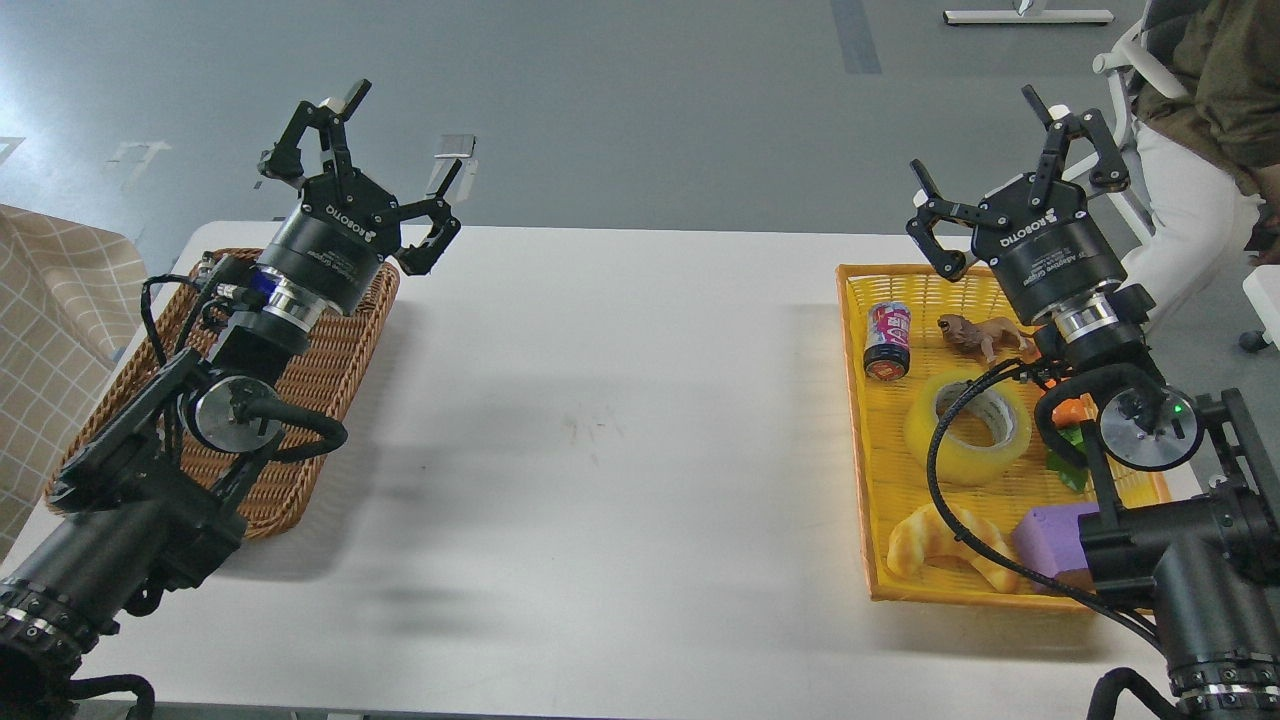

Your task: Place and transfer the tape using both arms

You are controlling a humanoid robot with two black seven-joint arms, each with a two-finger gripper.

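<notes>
The tape, a yellow translucent roll with a pale core, lies flat in the middle of the yellow tray at the table's right. A black cable of my right arm crosses over it. My right gripper is open and empty, held above the tray's far end, well above the tape. My left gripper is open and empty, held over the far end of the wicker basket at the table's left.
The tray also holds a drink can, a brown toy animal, a croissant, a purple block and orange and green pieces. A person on a chair is at the far right. A checked cloth is at the left.
</notes>
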